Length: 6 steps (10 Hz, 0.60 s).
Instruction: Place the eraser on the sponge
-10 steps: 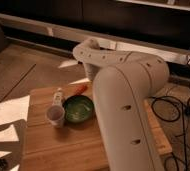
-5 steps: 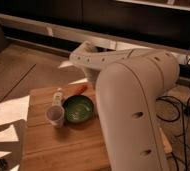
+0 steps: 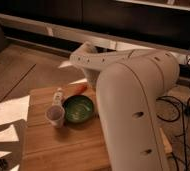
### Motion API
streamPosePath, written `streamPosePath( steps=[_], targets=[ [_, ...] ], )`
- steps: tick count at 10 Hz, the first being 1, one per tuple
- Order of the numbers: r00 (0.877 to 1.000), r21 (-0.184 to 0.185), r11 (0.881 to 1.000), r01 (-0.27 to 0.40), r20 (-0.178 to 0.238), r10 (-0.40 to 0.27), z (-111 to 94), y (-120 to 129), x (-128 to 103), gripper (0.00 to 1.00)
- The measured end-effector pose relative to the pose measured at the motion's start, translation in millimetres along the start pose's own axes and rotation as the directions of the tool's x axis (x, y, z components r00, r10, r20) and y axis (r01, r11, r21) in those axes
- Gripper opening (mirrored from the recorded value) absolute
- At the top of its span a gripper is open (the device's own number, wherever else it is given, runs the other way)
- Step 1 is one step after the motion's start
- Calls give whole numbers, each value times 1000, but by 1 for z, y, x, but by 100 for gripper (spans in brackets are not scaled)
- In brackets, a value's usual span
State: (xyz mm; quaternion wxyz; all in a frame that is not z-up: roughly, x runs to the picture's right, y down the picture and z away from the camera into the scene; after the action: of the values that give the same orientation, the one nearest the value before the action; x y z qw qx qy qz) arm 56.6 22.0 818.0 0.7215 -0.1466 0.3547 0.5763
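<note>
My white arm [image 3: 128, 95] fills the right half of the camera view and reaches down behind its own elbow toward the table's far right. The gripper itself is hidden behind the arm. Neither the eraser nor the sponge shows; both are hidden or out of view.
On the wooden table [image 3: 63, 145] stand a green bowl [image 3: 78, 108], a small paper cup [image 3: 55, 115], a small bottle [image 3: 57, 94] and an orange-red elongated item [image 3: 79, 89]. Patches of sunlight [image 3: 5, 112] lie on the floor at the left. Cables [image 3: 183, 107] trail on the floor at right.
The arm has shifted to the right, covering more of the table's right side.
</note>
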Motion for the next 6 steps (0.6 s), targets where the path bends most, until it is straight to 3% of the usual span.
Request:
streamPosePath(
  steps=[4,6],
  targets=[
    [996,-36,997,-64,-72,61,45,-16,16,0],
    [994,-71,993,-92,-63,88,65,-23,10,0]
  ],
)
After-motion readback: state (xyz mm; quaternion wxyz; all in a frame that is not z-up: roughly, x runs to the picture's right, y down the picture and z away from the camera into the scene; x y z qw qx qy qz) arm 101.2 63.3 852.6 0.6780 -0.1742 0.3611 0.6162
